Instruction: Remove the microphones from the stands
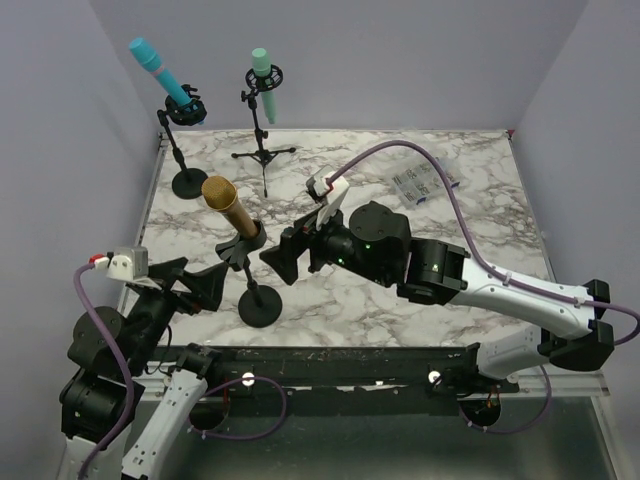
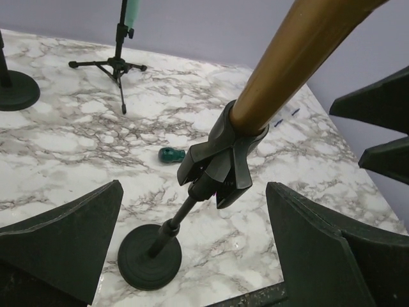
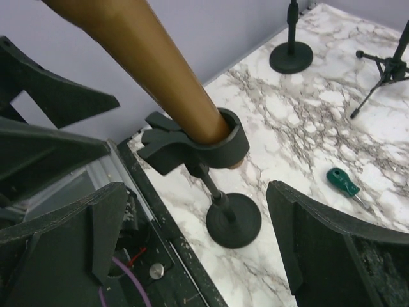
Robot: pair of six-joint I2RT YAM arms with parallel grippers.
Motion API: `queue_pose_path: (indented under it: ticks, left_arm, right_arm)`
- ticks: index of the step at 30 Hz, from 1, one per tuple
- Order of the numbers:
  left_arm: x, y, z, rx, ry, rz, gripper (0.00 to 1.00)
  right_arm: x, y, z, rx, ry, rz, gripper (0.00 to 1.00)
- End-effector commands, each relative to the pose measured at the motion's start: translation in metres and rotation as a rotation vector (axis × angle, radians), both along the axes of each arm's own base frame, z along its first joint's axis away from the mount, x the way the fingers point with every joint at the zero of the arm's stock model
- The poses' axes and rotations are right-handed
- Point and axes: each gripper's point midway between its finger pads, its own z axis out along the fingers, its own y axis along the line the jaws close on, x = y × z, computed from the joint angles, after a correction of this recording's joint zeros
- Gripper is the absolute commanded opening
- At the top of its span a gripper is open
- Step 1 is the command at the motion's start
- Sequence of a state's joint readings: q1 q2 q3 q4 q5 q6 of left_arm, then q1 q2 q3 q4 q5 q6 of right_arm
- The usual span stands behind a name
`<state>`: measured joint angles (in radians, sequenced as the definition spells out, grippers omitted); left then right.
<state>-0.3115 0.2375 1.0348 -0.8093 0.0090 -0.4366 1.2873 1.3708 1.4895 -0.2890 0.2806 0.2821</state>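
Brightness: an even, fairly bright light is seen in all three views; the marble surface [image 1: 400, 300] is rendered pale but not washed out.
Source: diffuse light from overhead is indicated; no lamp is shown.
Shadows: soft, short shadows are cast around the round stand base [image 3: 234, 220].
Glare: a dull sheen is carried along the gold microphone [image 2: 300, 57].
Focus: the top view is kept sharp; the left gripper [image 2: 193, 192] and the right gripper [image 3: 197, 188] are rendered soft and grainy close to the lens.
Distortion: mild wide-angle stretching is noted at the wrist views' edges.
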Motion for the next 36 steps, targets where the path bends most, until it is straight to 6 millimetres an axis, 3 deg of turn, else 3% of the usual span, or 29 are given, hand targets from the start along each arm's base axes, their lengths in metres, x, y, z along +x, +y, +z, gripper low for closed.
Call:
queue_pose_path:
  ticks: [1,11,20,36]
  left_arm:
    - [0.008,-0.018,-0.011,0.05,0.044,-0.095,0.99]
    - [0.01,-0.011,-0.025,0.067,0.068,-0.053,0.99]
    - [0.004,0.0,-0.029,0.07,0.067,-0.006,0.99]
    - [-0.003,0.015,-0.028,0.101,0.06,0.054,0.98]
  right_arm:
    - [0.012,0.013,0.026,0.054,-0.055,-0.036,1.0]
    - [0.017,0.038,0.053,0.044,-0.199,-0.137,1.0]
    - [0.019,0.056,0.06,-0.01,-0.389,-0.317,1.0]
    - [0.034,0.086,0.045,-0.105,-0.479,-0.396,0.97]
